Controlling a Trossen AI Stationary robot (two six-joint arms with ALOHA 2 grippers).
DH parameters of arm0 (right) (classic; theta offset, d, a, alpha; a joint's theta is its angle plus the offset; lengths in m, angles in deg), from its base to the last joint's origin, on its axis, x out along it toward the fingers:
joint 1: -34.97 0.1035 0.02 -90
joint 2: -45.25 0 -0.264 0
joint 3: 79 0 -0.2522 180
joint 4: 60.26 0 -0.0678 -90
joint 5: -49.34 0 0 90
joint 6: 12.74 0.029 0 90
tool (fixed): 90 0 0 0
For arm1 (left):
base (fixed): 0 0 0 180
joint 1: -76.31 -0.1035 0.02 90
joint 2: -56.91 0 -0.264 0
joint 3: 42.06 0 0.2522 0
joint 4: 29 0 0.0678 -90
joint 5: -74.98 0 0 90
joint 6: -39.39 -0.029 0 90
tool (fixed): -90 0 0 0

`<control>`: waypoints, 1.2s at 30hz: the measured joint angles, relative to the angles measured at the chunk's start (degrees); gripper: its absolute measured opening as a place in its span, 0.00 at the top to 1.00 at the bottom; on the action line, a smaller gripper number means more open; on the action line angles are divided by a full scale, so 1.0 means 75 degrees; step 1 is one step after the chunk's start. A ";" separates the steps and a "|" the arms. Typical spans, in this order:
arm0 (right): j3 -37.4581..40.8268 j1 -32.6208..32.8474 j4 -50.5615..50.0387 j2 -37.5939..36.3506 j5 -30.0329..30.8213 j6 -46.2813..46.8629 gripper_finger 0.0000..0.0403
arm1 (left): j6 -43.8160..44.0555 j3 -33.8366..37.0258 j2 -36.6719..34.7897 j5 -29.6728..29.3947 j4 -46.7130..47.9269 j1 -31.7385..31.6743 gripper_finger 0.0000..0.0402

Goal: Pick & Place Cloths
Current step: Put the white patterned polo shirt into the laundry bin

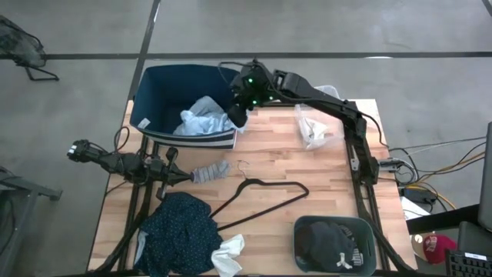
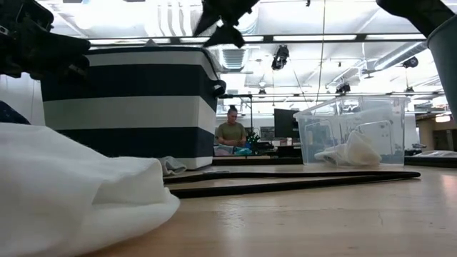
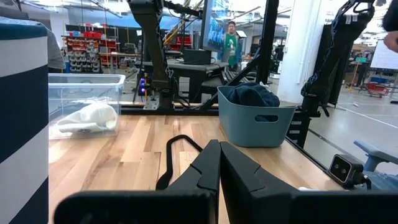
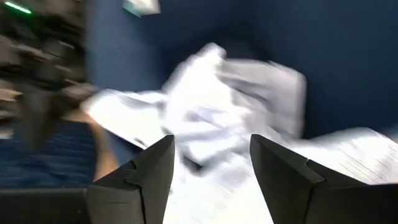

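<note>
Our right hand (image 1: 239, 113) hangs over the striped bin (image 1: 154, 85) at the counter's far edge, fingers parted and empty, with the pale blue shirt (image 1: 204, 117) lying just below it inside the bin. We judge this the release: we should lift straight up so no fold snags a finger. The left hand (image 1: 184, 175) waits clenched near the grey sock (image 1: 211, 171) by the left edge.
</note>
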 joint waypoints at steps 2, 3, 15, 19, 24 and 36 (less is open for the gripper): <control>0.0001 0.0032 -0.0457 -0.0020 0.0532 -0.0016 0.50 | -0.0002 0.0000 0.0000 0.0000 0.0000 -0.0003 0.98; 0.0003 0.0037 -0.0638 -0.0020 0.0657 -0.0020 0.50 | -0.0002 0.0000 0.0000 0.0003 0.0000 -0.0003 0.98; 0.0426 0.0558 -0.2043 -0.0044 0.0737 -0.0837 0.56 | -0.0002 0.0000 0.0000 0.0000 0.0000 -0.0006 0.98; 0.0626 0.0805 -0.2246 -0.0051 0.0763 -0.0829 0.59 | 0.0000 0.0000 0.0000 0.0001 0.0000 -0.0006 0.98; 0.0951 0.1193 -0.2264 -0.0052 0.1086 -0.0668 0.63 | -0.0002 0.0000 0.0000 0.0003 0.0000 -0.0006 0.98; 0.2759 0.2537 -0.2159 -0.0093 0.4889 -0.0218 0.81 | -0.0002 0.0000 0.0000 0.0000 0.0000 -0.0006 0.98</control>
